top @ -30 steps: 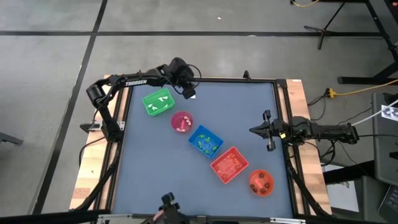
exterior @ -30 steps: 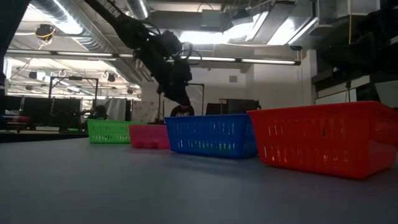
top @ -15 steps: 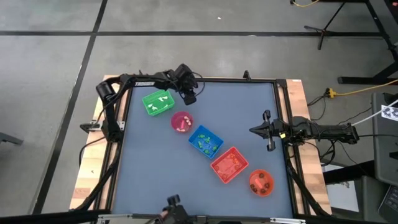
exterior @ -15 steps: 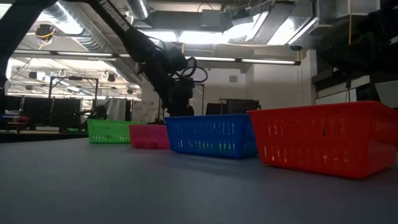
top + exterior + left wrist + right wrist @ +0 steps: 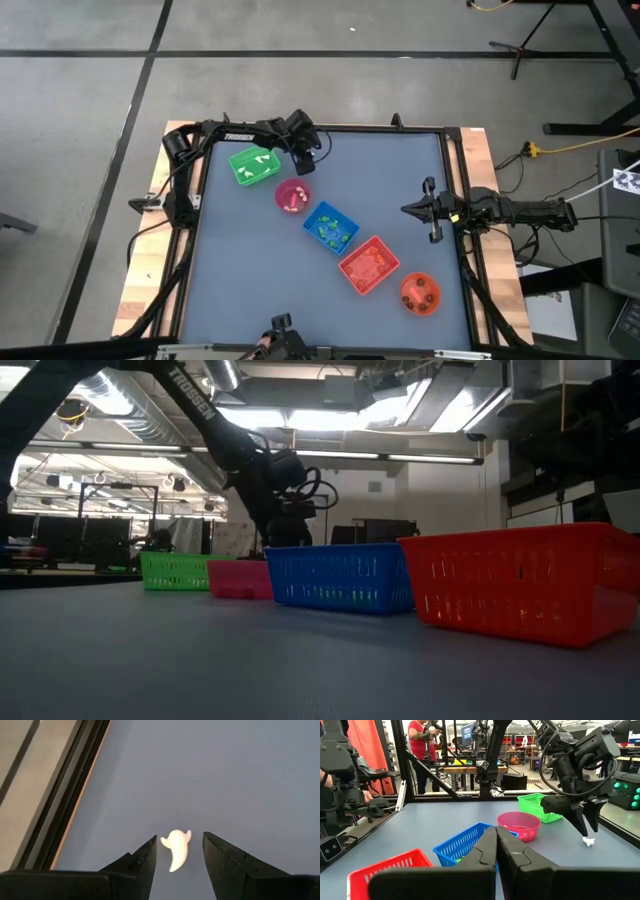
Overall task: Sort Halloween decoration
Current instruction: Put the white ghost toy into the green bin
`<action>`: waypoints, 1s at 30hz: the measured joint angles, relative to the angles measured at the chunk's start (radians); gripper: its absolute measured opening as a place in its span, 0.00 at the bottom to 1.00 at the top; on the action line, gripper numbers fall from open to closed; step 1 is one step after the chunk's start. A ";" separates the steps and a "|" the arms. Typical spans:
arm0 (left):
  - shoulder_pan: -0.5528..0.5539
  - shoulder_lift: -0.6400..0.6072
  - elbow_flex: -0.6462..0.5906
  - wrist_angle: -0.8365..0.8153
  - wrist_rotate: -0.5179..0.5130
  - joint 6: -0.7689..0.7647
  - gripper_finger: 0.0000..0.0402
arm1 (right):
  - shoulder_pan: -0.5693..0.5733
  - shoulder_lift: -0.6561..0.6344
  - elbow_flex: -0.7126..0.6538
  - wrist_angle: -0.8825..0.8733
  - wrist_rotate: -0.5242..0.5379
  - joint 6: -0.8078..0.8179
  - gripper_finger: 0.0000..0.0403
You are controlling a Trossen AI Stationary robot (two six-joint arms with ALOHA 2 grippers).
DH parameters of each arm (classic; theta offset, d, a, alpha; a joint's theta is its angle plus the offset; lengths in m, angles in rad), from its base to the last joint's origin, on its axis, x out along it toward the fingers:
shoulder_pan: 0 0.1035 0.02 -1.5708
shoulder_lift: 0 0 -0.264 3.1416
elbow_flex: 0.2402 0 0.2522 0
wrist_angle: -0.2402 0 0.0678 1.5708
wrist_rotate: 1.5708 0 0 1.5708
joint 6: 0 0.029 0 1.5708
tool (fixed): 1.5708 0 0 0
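A tiny white ghost trinket (image 5: 176, 851) lies flat on the grey table (image 5: 390, 170) near its far edge. My left gripper (image 5: 180, 837) is open and slants down over it, one finger on either side, touching nothing. From the right wrist view its fingertips (image 5: 586, 826) stand just above the ghost (image 5: 589, 841). My right gripper (image 5: 408, 210) is shut and waits level at the table's right edge. Small trinkets lie in the green tray (image 5: 253, 164), pink bowl (image 5: 292, 196), blue tray (image 5: 330, 227), red tray (image 5: 368, 265) and orange bowl (image 5: 420, 292).
The five containers run in a slanting row from the far left to the near right. The green tray and the pink bowl stand close beside my left gripper. The table's raised far rim (image 5: 60, 815) runs near the ghost. People show in the room beyond the table.
My left gripper has come down toward the table beside the green tray, shifting a little toward the near edge and rolling slightly. Its fingers have stayed open.
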State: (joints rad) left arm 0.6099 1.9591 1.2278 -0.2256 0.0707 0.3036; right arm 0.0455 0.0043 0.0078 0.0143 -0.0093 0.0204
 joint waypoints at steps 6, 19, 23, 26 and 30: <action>0.000 0.000 0.000 -0.002 -0.001 0.021 0.36 | 0.000 0.000 0.000 0.000 0.000 0.000 0.01; 0.005 0.034 0.000 0.009 -0.019 0.021 0.36 | 0.000 0.000 0.000 0.000 0.000 0.000 0.01; 0.005 0.047 0.000 0.019 -0.023 0.021 0.36 | 0.000 0.000 0.000 0.000 0.000 0.000 0.01; 0.005 0.059 0.000 0.032 -0.016 0.022 0.36 | 0.000 0.000 0.000 0.000 0.000 0.000 0.01; 0.005 0.075 0.000 0.040 0.006 0.022 0.36 | 0.000 0.000 0.000 0.000 -0.001 0.000 0.01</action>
State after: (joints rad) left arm 0.6147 2.0341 1.2278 -0.1853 0.0764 0.3252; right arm 0.0452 0.0044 0.0078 0.0143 -0.0105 0.0202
